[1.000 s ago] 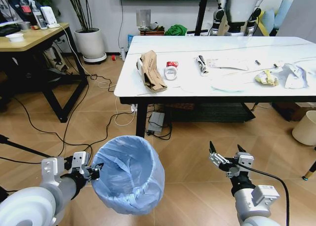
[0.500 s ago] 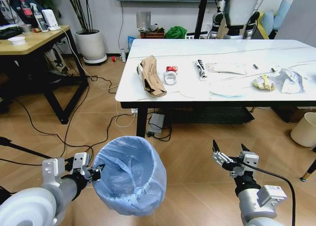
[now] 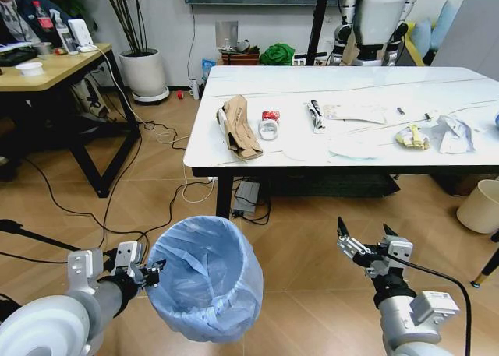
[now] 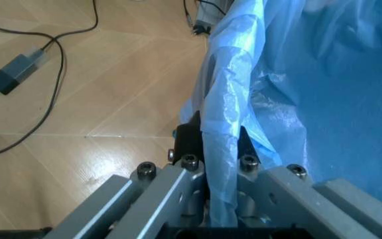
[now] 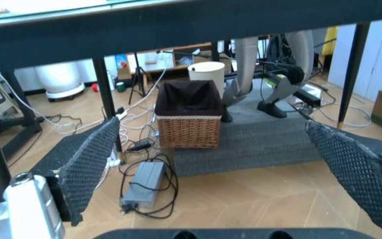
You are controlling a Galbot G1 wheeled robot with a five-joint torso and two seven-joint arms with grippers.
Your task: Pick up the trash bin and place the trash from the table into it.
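My left gripper (image 3: 150, 271) is shut on the rim of the trash bin (image 3: 204, 274), which hangs tilted above the floor with its light-blue bag open toward me. In the left wrist view the fingers (image 4: 191, 137) pinch the blue bag and rim of the bin (image 4: 310, 89). My right gripper (image 3: 365, 243) is open, low in front of the table (image 3: 312, 149), with nothing between its pads (image 5: 85, 164). Trash lies on the table: torn brown cardboard (image 3: 238, 127), a red wrapper (image 3: 270, 116), a roll of tape, a dark wrapper (image 3: 315, 114), clear plastic (image 3: 351, 146), a yellowish wrapper (image 3: 412, 138), crumpled white paper (image 3: 454, 133).
A wooden desk (image 3: 47, 64) stands at the left with cables (image 3: 117, 208) across the floor. A cream bin (image 3: 477, 205) sits at the right. Under the table are a wicker basket (image 5: 189, 124), a grey mat (image 5: 257, 139) and a power adapter (image 5: 141, 185). Another robot (image 3: 378, 17) stands behind.
The whole head view has shifted, so the table now sits a little lower and farther right in the picture; the camera moved. Both arms keep their poses, the bin still held.
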